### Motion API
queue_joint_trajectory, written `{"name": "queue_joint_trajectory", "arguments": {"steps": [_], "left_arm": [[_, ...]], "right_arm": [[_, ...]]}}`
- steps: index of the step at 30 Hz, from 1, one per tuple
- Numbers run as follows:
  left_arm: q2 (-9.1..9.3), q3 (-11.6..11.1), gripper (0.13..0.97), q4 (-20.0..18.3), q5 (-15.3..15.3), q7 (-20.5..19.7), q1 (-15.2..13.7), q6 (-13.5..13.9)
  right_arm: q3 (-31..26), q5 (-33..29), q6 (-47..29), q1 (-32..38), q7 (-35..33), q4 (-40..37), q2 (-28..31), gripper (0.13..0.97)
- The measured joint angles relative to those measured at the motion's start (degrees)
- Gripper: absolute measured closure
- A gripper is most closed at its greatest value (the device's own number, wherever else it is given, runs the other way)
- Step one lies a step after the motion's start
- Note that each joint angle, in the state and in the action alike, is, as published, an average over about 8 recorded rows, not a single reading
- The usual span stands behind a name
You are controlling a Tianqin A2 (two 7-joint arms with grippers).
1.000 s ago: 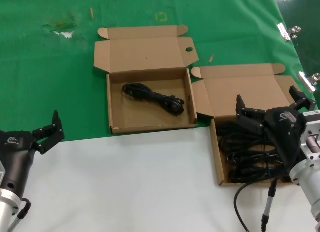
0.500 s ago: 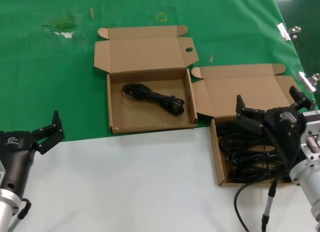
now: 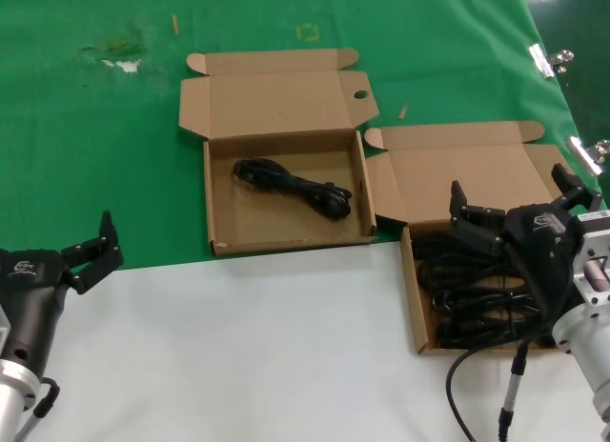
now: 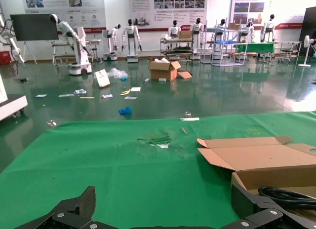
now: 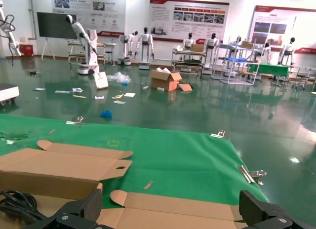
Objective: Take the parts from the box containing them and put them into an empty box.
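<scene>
Beside the boxes (image 3: 286, 151): metal clips (image 3: 548, 59)

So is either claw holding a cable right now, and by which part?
Nothing is held. The right claw is open above the cables in the full box; the left claw is open, off to the side.

A robotics lab or exhibition hall is showing beyond the green table (image 4: 98, 165). White humanoid robots (image 4: 131, 39) are standing behind it along the wall, under posters (image 5: 190, 14).
</scene>
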Motion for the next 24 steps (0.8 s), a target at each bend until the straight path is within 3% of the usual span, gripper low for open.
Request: {"name": "queue_joint_trajectory", "arguments": {"steps": [24], "left_arm": [[0.00,0.0,0.132,0.0,0.0,0.0,0.0,0.0]], "right_arm": [[0.0,0.0,0.0,0.0,0.0,0.0,0.0,0.129]]}}
